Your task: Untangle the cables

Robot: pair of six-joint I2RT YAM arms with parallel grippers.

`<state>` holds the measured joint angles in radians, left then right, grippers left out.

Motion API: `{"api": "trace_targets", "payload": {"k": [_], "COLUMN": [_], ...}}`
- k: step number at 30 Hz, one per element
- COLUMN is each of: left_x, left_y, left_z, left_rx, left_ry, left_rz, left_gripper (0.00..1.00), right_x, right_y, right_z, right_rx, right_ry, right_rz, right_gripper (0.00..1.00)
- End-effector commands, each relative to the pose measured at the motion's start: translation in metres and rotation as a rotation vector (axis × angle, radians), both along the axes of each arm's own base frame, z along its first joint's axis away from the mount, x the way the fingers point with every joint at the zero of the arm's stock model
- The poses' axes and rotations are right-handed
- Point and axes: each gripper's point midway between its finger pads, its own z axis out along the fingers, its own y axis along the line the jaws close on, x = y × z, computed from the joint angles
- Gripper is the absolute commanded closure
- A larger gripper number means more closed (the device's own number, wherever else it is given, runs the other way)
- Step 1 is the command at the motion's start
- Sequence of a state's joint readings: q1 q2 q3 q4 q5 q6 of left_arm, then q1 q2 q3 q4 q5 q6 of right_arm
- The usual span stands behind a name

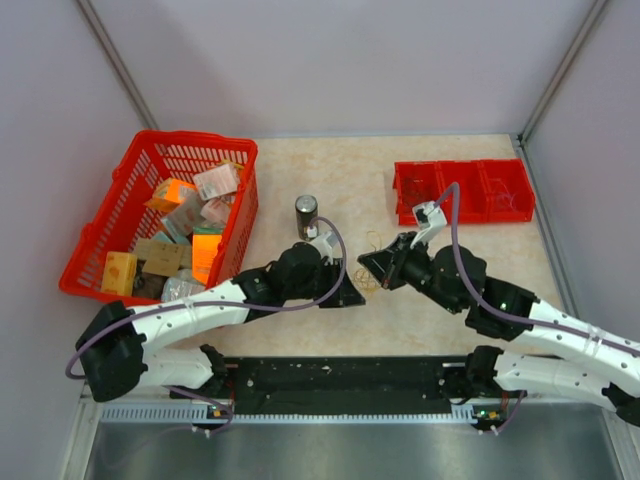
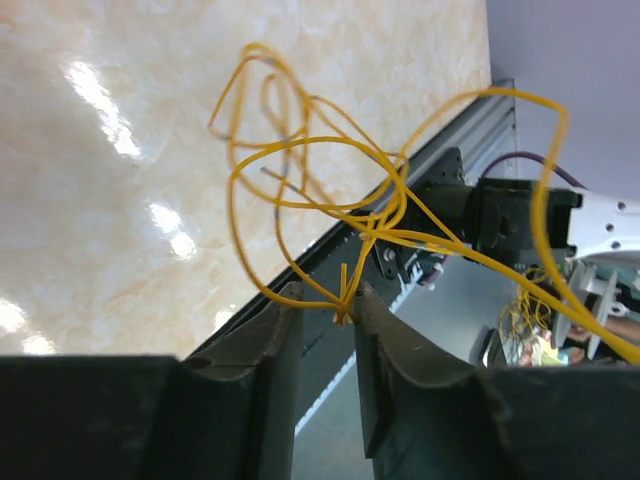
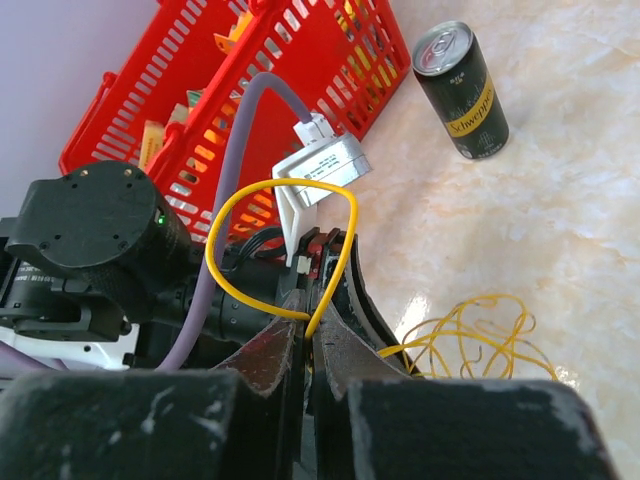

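**Yellow tangle strung between two claws at mid-table**

The cables (image 2: pixel 300 165) form a knot of yellow-orange loops with one thin dark strand among them, between the two arms near the middle of the table (image 1: pixel 330 170). The right gripper (image 3: pixel 312 325) is all but closed, pinching a yellow strand that arches up in a loop at 12 o'clock from its tips. In that wrist view more loops lie on the tabletop at 4 o'clock. The left gripper (image 2: pixel 330 305) stands narrow, with a yellow strand between its tips and against one finger; I cannot tell whether it is truly clamped. From above, the can (image 1: pixel 306 215) stands upright at 11 o'clock from the tangle. The red basket (image 1: pixel 243 225) of boxes is at 9 o'clock, and the red bin (image 1: pixel 400 195) at 2 o'clock.
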<state>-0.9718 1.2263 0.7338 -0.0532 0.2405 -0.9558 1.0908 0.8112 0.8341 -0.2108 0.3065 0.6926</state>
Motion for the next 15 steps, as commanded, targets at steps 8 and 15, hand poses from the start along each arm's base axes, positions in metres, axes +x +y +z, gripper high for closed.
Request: {"api": "trace_targets", "payload": {"k": [8,15], "left_x": [0.018,0.023], "left_y": [0.002,-0.002], "left_z": [0.023,0.029], "left_rx": [-0.025,-0.042], "left_ry": [-0.107,-0.131], "left_rz": [0.067,0.072], "left_gripper": [0.49,0.65], "right_x": [-0.006,-0.006], "right_y": [-0.003,0.0], "right_z": [0.024,0.024], "right_rx": [0.084,0.09], "right_ry": [-0.007,0.003], "right_rz": [0.013,0.021], "right_gripper": [1.0,1.0]}}
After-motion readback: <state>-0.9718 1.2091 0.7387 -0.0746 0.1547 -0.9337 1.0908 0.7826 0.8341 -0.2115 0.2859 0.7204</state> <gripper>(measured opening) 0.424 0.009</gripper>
